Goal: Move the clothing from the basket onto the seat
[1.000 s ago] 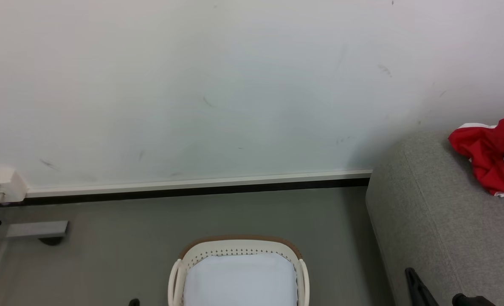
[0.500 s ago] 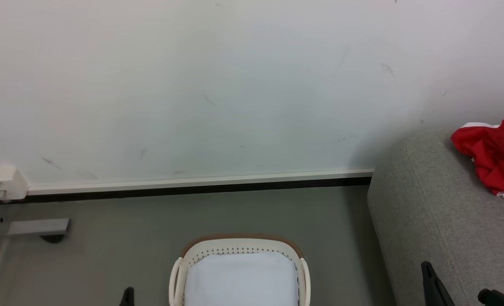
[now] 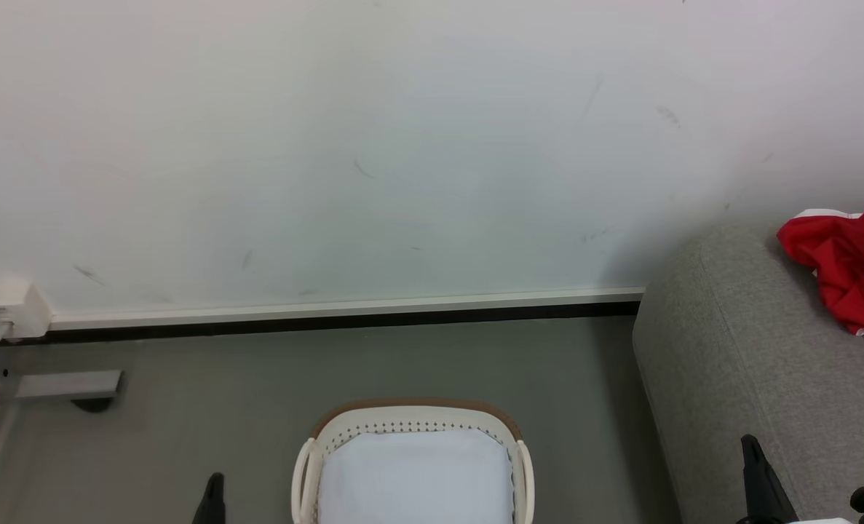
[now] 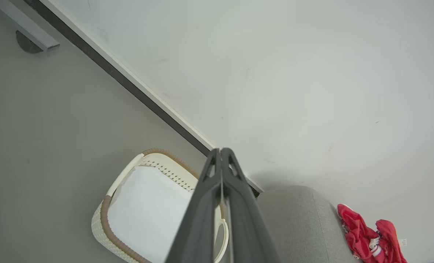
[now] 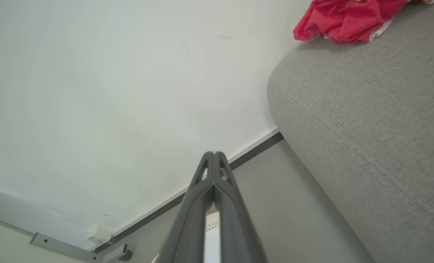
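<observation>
Left fingers [image 4: 202,212] closed, clothing [image 3: 839,255] on seat [image 3: 730,364]

Basket [image 3: 411,421]: on the floor [image 3: 330,371], before the wall [image 3: 402,145], apart from it, left of the seat [image 3: 752,378].
Clothing [image 3: 843,266]: on the seat, at its far edge, beside the wall.
</observation>
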Motion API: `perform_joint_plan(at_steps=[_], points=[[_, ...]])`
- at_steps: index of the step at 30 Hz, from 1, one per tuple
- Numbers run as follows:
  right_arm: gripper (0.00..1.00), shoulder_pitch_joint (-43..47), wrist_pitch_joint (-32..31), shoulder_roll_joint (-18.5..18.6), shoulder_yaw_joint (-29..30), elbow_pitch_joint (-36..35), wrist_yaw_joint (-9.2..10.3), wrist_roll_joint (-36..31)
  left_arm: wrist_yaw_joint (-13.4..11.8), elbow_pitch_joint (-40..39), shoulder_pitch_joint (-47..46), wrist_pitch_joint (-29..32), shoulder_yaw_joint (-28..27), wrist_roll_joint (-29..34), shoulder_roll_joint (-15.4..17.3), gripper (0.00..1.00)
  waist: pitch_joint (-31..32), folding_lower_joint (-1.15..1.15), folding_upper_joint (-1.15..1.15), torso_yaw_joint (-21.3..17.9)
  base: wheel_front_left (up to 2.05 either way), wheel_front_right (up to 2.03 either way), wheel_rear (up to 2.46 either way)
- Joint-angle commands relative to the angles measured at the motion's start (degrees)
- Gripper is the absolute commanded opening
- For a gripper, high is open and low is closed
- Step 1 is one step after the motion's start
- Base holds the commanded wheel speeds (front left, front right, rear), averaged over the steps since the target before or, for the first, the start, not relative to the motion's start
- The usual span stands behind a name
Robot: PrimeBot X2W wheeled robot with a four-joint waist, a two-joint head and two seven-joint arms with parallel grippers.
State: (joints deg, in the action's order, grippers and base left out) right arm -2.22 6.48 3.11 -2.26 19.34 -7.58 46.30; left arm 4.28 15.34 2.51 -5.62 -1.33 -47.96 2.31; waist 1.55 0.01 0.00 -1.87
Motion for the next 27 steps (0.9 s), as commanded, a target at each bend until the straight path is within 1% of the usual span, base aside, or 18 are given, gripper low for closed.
perform_joint_plan(at_steps=[1,27], points=[[0.0,-1.5,-0.5,0.4,0.6,-1.1,0.05,2.8,0.5,-0.8,-1.6,0.5,-0.5,-2.6,0.4,0.0,0.0,0.0,0.0,0.1,0.0,0.0,0.0],[0.0,-2.6,-4.9,0.5,3.3,-2.8,0.08,19.5,1.6,-1.0,-4.4,5.0,-2.4,-18.3,0.5,0.0,-0.5,0.0,0.0,0.6,0.0,0.0,0.0]])
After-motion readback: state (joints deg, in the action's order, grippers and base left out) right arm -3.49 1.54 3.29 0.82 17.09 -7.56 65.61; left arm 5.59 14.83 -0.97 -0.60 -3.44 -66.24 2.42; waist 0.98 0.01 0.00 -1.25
